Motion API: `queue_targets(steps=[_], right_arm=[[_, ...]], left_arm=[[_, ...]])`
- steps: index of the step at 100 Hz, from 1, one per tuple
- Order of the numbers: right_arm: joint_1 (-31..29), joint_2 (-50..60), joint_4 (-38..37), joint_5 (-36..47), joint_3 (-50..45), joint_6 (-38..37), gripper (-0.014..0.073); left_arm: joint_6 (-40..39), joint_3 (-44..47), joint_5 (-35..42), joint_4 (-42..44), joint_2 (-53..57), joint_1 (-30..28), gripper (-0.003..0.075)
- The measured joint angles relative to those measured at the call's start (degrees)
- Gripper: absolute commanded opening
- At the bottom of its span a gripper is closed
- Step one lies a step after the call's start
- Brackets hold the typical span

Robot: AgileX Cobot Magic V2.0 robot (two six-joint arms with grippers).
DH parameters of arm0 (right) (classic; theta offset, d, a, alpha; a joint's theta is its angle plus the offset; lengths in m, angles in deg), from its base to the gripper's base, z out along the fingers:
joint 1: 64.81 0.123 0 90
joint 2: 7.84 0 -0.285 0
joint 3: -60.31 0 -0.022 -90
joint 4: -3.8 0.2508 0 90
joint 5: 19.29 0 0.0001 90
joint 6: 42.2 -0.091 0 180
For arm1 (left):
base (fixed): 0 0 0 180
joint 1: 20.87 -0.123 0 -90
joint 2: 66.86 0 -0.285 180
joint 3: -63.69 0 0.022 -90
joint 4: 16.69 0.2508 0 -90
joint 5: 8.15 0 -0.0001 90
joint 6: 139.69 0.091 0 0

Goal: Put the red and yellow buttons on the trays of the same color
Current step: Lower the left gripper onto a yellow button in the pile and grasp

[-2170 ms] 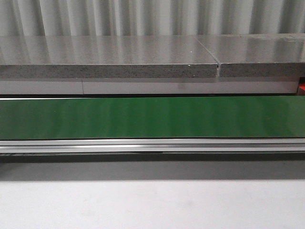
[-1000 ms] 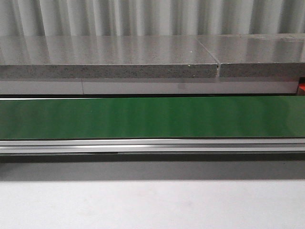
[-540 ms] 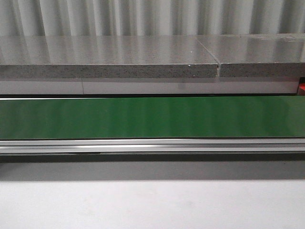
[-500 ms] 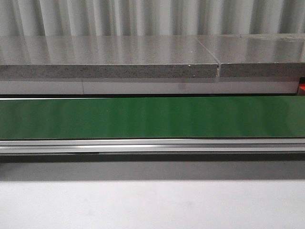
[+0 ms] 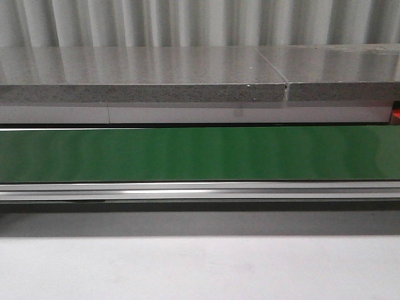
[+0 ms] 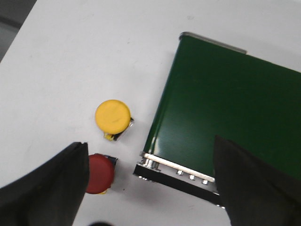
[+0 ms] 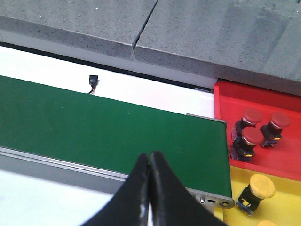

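Two loose buttons are waiting under the spread left gripper [image 6: 150, 188], beside the end of the green conveyor belt [image 6: 225, 117].

The yellow button [image 6: 112, 117] lies on the white counter [image 6: 70, 61] just ahead of the gripper's left-hand finger, and the red button [image 6: 99, 173] sits right against the inner side of that finger, partly hidden by it. The jaws are wide apart and nothing is held. One button should be chosen and centred between the fingers before descent; as they lie close together, care is needed so that the neighbour is not nudged. The right gripper [image 7: 149, 188] is closed on nothing, hovering over the belt; beyond it and to its right, the red tray [image 7: 282, 101] holds three red buttons [image 7: 252, 136] and the yellow tray [image 7: 282, 202] at least one yellow one.
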Motion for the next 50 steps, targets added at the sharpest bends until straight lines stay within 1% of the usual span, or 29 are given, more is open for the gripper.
queue_targets(steps=[20,36,50], right_arm=[[0.0,0.0,0.0,0.0,0.0,0.0,-0.0066],[0.0,0.0,0.0,0.0,0.0,0.0,-0.0066],[0.0,0.0,0.0,0.0,0.0,0.0,-0.0066]], left_arm=[[0.0,-0.12,-3.11,0.0,-7.96,-3.89,0.0543],[0.0,-2.08,-4.55,0.0,-14.07,-4.33,0.0543],[0.0,-6.61,-5.82,0.0,-18.62,-4.33,0.0543]])
